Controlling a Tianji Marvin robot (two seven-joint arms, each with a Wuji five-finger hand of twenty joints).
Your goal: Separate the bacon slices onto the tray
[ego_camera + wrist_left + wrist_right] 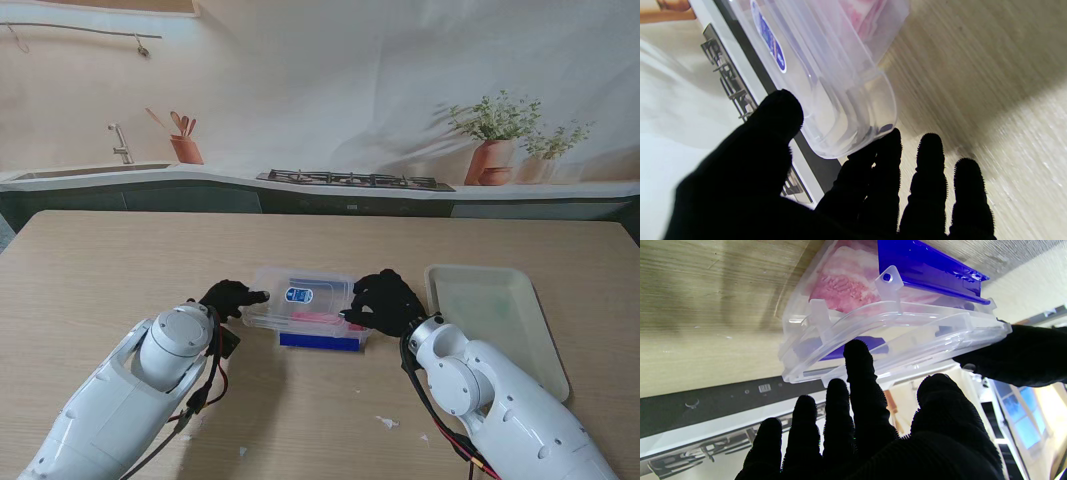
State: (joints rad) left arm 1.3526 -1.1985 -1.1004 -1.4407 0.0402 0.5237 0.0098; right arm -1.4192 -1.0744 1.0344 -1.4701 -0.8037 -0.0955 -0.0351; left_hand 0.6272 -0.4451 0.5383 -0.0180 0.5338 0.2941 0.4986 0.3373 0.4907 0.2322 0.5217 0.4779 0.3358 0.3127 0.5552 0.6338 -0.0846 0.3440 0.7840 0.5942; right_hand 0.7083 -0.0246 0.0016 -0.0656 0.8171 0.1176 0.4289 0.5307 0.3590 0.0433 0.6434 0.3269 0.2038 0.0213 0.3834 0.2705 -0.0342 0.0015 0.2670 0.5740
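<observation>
Clear plastic is what you see most: a clear plastic box with a blue clip and a blue sticker sits in the middle of the wooden table, its long side running left to right. From the stand view you can only spot a thin pink line inside it. Your right wrist view shows more: pink bacon slices lie in the box under the lid.

Your left hand in a black glove is at the left end of the box, thumb and fingers around the lid corner. Your right hand in a black glove is at the right end, fingers apart, one finger touching the lid rim. Only your left hand grips the lid.

The pale green plastic tray lies just right of your right hand.
</observation>
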